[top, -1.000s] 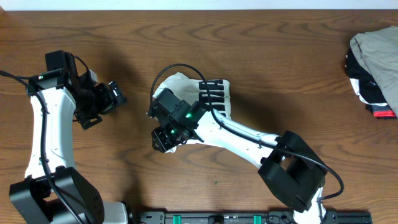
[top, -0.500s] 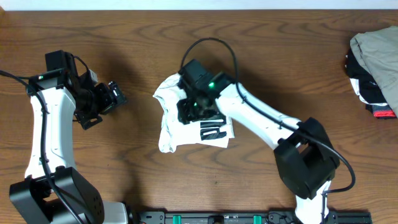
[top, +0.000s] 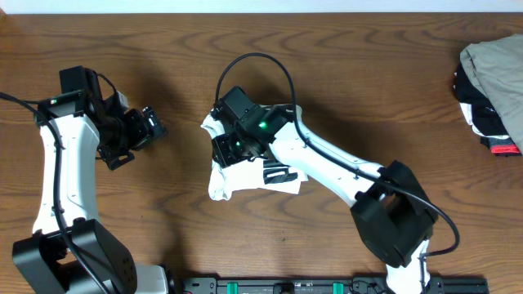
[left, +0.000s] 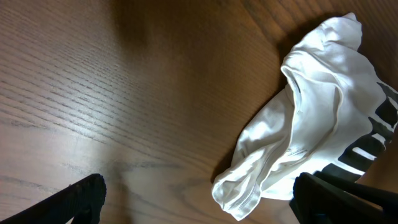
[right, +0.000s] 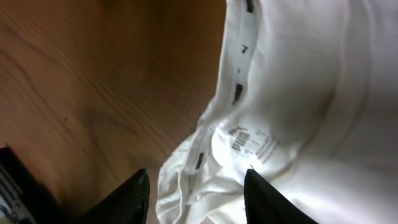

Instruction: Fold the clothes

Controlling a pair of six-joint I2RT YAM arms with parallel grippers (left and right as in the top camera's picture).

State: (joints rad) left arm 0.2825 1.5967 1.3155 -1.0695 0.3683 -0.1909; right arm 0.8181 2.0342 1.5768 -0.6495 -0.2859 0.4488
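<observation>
left pincer (top: 154, 124) wide apart; right pincer (right: 196, 186) apart over t-shirt (left: 311, 106), maybe touching.

Bare tabletop (top: 368, 77) between T-shirt (top: 225, 180) and heap (top: 493, 73)

You stand at a robotics lab bench, not a laundry room. A bare wood-grain table (top: 368, 73) carries a white-and-black left arm (top: 57, 163) and right arm (top: 327, 163), both based at its near edge beside a black mounting rail (top: 286, 286) with green clips. A black cable (top: 255, 55) loops above the right arm. A crumpled white T-shirt (top: 229, 175) and a heap of garments (top: 494, 73) serve as test material.
</observation>
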